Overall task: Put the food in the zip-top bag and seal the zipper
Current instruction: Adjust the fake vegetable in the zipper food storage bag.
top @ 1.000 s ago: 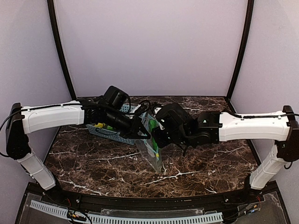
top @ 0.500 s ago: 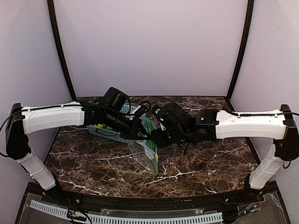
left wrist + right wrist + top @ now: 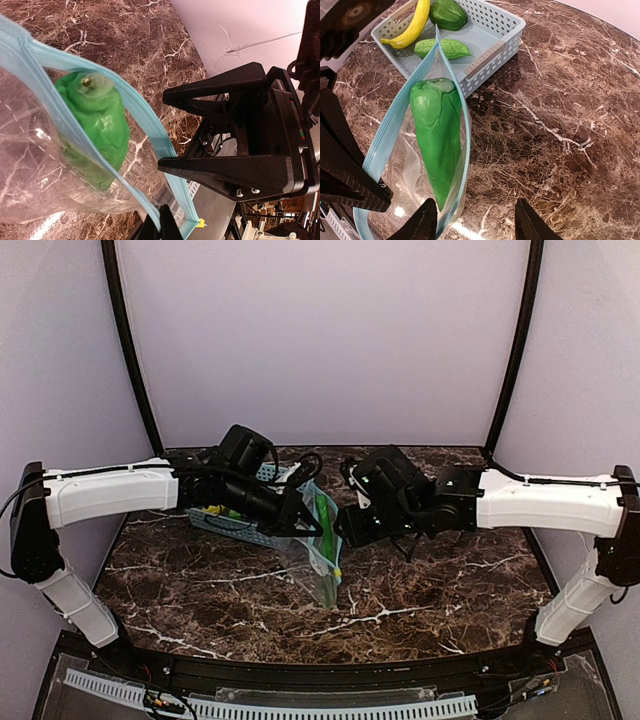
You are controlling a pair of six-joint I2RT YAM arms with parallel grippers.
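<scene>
The clear zip-top bag (image 3: 322, 552) hangs mouth-up over the table, and my left gripper (image 3: 163, 226) is shut on its light-blue zipper (image 3: 146, 119) at one end. One long green cucumber-like piece (image 3: 438, 136) stands inside the bag. My right gripper (image 3: 477, 226) is open and holds nothing. It hovers just right of the bag's mouth, also seen as the right gripper (image 3: 164, 131) in the left wrist view. The yellow banana (image 3: 413, 24), the dark green pepper (image 3: 448, 14) and a second green piece (image 3: 443, 48) lie in the basket.
The light-blue slotted basket (image 3: 494, 34) sits on the marble table just behind and left of the bag, under the left arm (image 3: 110, 490). Bare marble (image 3: 560, 115) stretches to the right of the bag.
My right gripper has pulled back to the right from the bag's mouth, its jaws wider apart. The green piece stays in the bag. The left gripper has held still.
</scene>
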